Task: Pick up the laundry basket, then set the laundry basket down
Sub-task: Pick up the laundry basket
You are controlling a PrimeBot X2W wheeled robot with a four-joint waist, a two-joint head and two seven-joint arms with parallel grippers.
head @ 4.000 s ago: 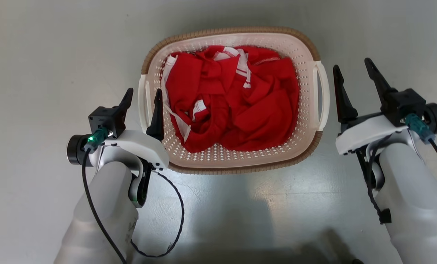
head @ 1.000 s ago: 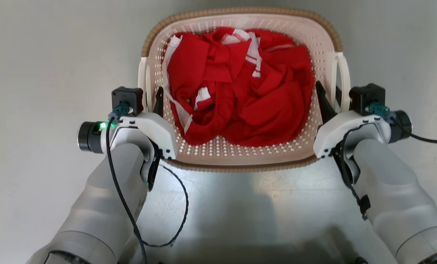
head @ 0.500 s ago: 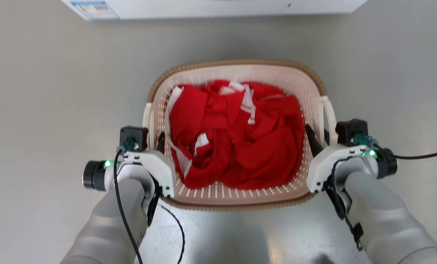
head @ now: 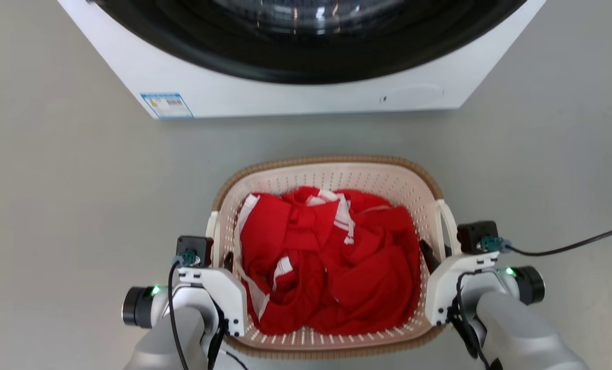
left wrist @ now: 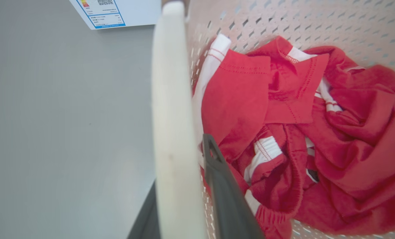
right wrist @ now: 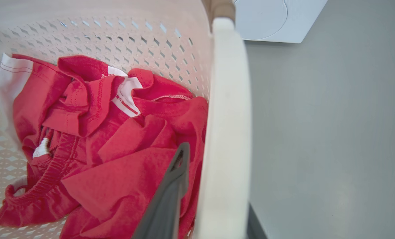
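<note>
The laundry basket [head: 326,163], cream perforated plastic with a brown woven-look rim, sits between my two arms with red and white clothes [head: 331,262] inside. My left gripper [head: 216,247] is shut on the basket's left white handle [left wrist: 172,116]; one dark finger [left wrist: 224,186] is inside the basket and the other is outside the handle. My right gripper [head: 438,246] is shut on the right handle [right wrist: 227,132] the same way, with its inner finger [right wrist: 170,192] against the clothes. The frames do not show whether the basket's bottom touches the floor.
A white front-loading washer [head: 295,87] with a dark round door stands just beyond the basket, with a strip of grey floor [head: 79,205] between them. A black cable [head: 568,249] runs off to the right from my right wrist.
The whole head view has shifted, bringing the washer into sight. Both grippers keep their hold on the handles. Four seconds ago the right gripper stood open beside the basket.
</note>
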